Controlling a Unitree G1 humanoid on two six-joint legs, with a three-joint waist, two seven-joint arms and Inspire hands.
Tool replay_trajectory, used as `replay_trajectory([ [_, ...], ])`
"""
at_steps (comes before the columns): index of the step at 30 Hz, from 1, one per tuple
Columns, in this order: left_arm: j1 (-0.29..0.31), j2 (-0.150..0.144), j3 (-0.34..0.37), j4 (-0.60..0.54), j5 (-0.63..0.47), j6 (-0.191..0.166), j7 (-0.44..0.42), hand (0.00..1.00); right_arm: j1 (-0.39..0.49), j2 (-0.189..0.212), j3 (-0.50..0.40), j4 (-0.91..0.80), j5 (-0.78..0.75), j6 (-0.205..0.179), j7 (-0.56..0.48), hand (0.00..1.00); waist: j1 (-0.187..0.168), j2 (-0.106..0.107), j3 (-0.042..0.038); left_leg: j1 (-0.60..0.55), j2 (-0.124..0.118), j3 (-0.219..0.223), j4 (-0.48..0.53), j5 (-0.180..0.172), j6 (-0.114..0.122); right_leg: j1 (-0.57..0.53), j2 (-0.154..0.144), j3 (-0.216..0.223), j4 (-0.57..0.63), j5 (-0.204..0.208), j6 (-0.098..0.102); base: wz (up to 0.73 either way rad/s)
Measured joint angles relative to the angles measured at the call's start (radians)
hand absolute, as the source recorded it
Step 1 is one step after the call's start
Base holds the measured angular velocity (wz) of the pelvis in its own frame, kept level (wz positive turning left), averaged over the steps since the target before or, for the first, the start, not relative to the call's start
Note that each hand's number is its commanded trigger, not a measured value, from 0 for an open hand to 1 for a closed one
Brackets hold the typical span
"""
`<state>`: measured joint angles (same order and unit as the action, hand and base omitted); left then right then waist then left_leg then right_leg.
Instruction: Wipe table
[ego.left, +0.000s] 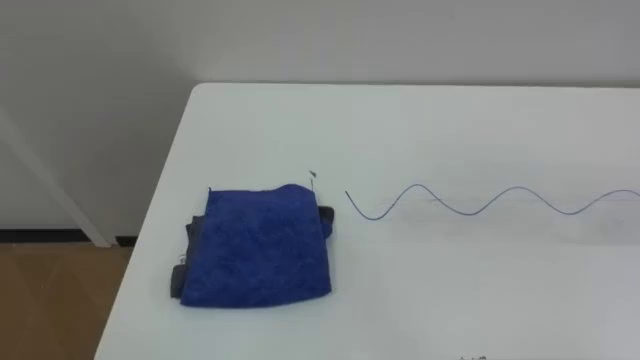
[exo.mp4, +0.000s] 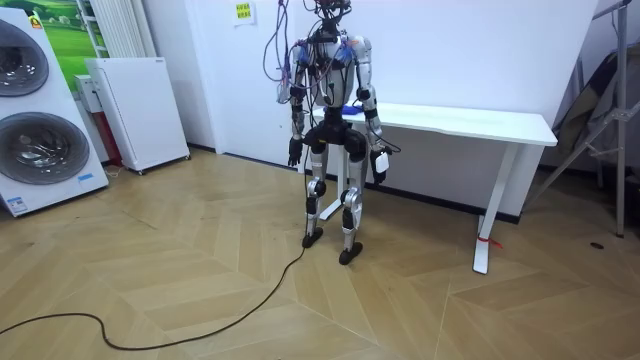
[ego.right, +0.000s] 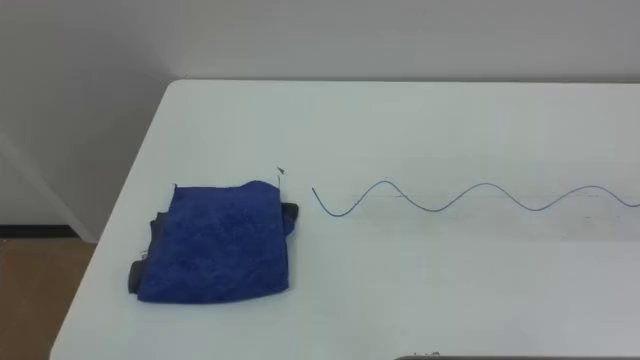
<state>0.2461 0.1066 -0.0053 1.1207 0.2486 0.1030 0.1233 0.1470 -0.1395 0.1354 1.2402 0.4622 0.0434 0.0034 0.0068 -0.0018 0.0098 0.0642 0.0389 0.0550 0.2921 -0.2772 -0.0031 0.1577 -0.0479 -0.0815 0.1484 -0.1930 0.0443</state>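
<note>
A folded blue cloth (ego.left: 260, 245) lies on the white table (ego.left: 420, 120) near its left end, with a dark grey layer showing under its edges. To the right of the cloth a thin blue wavy line (ego.left: 480, 200) runs across the tabletop towards the right edge. In the room view I stand at the table's (exo.mp4: 470, 122) left end, facing it, with both arms hanging down. My left hand (exo.mp4: 293, 152) hangs beside my hip, and my right hand (exo.mp4: 380, 165) hangs below the table's edge. Neither hand touches the cloth.
The table's left edge (ego.left: 150, 240) drops to wooden floor, and a white wall stands behind the table. In the room view, a washing machine (exo.mp4: 40, 150) and a white cabinet (exo.mp4: 135, 110) stand at the left. Dark folded gear (exo.mp4: 600, 110) leans at the right.
</note>
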Motion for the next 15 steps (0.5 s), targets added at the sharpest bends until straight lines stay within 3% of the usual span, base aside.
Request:
replay_trajectory([
  [15,0.011,0.0,0.003,-0.002,-0.001,-0.001,0.003,0.0,0.0,0.001,-0.003,0.005,0.036,0.001,0.051,0.0,-0.003,-0.003,-0.0016,0.0,0.0,0.0,0.001,0.0,0.0,-0.001,0.0,0.0,0.002,0.0,0.0,0.0],
])
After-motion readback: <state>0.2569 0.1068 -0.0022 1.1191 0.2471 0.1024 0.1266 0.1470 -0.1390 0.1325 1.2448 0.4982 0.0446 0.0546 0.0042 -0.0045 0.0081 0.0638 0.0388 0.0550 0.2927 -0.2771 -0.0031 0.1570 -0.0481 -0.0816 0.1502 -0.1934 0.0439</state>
